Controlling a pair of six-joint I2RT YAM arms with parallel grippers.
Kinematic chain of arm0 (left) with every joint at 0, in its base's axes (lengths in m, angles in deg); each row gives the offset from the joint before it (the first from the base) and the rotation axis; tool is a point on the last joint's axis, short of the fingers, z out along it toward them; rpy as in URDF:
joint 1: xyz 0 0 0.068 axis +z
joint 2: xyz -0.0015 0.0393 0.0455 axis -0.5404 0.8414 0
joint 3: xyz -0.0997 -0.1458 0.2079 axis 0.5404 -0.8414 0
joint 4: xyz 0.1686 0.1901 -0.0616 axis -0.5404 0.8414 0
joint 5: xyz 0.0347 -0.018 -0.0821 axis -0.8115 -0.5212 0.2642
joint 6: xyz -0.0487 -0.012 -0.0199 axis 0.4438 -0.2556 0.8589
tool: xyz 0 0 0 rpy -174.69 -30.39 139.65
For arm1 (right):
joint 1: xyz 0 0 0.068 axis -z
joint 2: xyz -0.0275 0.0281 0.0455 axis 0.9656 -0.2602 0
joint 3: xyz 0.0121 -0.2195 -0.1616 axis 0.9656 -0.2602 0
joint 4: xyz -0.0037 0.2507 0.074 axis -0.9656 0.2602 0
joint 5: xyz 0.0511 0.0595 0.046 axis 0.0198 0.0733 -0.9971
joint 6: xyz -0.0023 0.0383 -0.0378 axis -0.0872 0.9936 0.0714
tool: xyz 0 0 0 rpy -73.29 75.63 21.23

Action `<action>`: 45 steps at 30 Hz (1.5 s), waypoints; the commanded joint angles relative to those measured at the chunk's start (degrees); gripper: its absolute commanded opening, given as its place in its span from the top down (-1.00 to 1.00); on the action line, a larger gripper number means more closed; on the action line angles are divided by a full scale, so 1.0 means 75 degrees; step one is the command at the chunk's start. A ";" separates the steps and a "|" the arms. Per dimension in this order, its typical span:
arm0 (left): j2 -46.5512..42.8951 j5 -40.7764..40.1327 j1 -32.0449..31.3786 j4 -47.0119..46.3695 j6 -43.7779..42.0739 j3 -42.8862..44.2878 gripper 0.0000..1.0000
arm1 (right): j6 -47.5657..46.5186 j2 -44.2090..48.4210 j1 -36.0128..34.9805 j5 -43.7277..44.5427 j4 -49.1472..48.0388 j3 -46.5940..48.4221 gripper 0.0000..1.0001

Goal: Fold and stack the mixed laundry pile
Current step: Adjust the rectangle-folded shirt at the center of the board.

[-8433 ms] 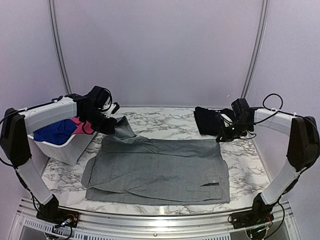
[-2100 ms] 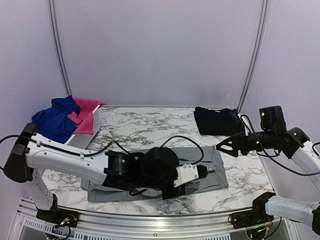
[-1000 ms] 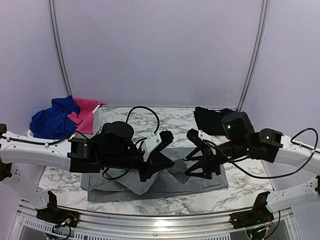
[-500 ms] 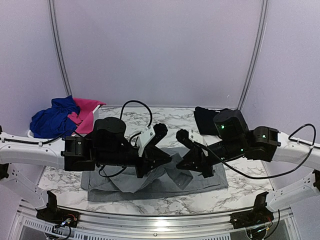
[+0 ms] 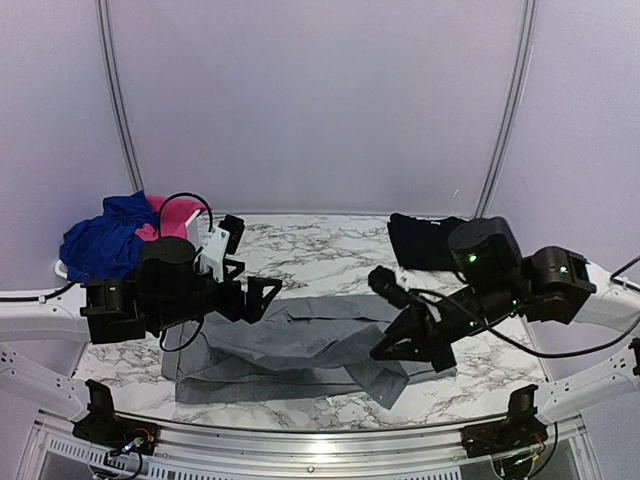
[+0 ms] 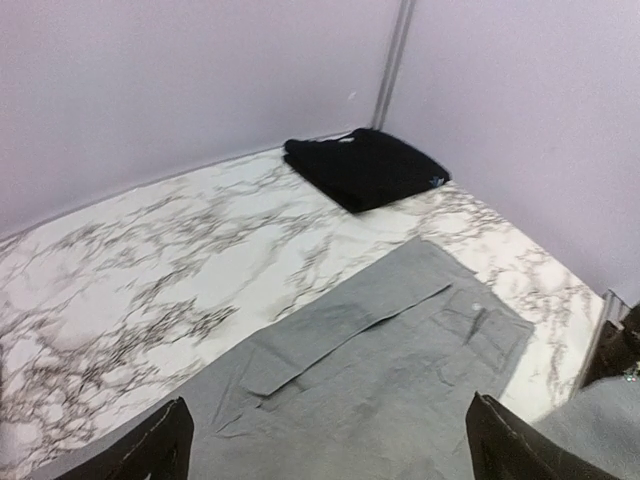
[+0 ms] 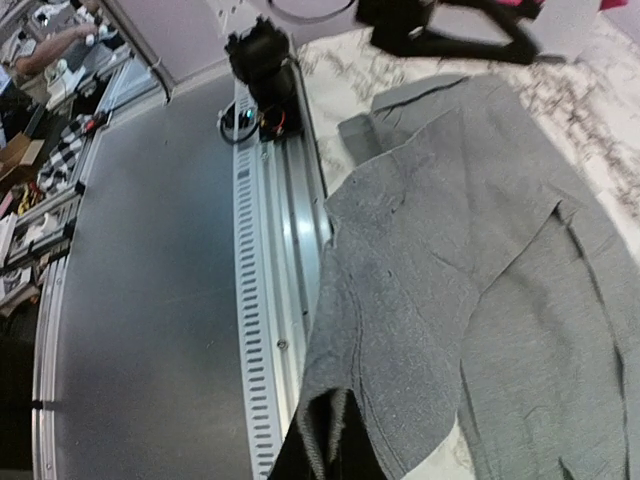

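The grey collared shirt [image 5: 300, 340] lies spread across the middle of the marble table. My right gripper [image 5: 388, 350] is shut on an edge of it, and the pinched flap hangs over the near right part of the cloth. In the right wrist view the grey shirt [image 7: 470, 250] runs up from the gripper [image 7: 335, 445]. My left gripper [image 5: 262, 297] hovers open over the shirt's left end, holding nothing. In its wrist view the gripper [image 6: 330, 450] frames the flat grey shirt [image 6: 380, 360]. A folded black garment [image 5: 422, 240] [image 6: 365, 165] sits at the back right. Royal blue [image 5: 100, 240] and hot-pink [image 5: 172, 213] pieces are heaped at the far left.
The blue and pink pieces rest in a white basket [image 5: 62, 270], mostly hidden behind the left arm. A slotted metal rail [image 7: 262, 300] runs along the table's near edge, with the left arm's base [image 7: 262, 62] on it. Lilac walls close in the back and sides.
The left gripper has opened, let go of the shirt and drawn back to the left. The right gripper, still shut on the shirt, has moved toward the near right with the flap.
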 commanded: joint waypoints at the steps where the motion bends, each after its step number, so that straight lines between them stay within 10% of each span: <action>1: 0.0307 -0.0438 0.0450 0.1291 0.0460 -0.0072 -0.88 | 0.0118 -0.0792 -0.0684 -0.0043 0.0556 0.0479 1.00; 13: 0.1730 0.1807 0.1240 0.1580 0.1172 -0.0252 -0.57 | -0.0378 -0.2101 -0.0981 -0.0053 0.0911 0.2451 1.00; 23: 0.4602 0.3850 0.1255 0.2156 0.0642 0.1082 -0.14 | -0.0288 -0.2006 0.0511 -0.0663 0.0374 0.1968 1.00; 32: 0.2257 0.2437 0.2267 0.2463 0.0778 0.1142 -0.96 | -0.0079 -0.1979 0.2258 -0.1715 -0.0407 0.0601 1.00; 45: 0.0318 0.1494 0.3695 0.2889 0.1112 0.0937 -0.98 | -0.0218 -0.3271 0.4885 -0.2430 -0.0869 -0.0096 1.00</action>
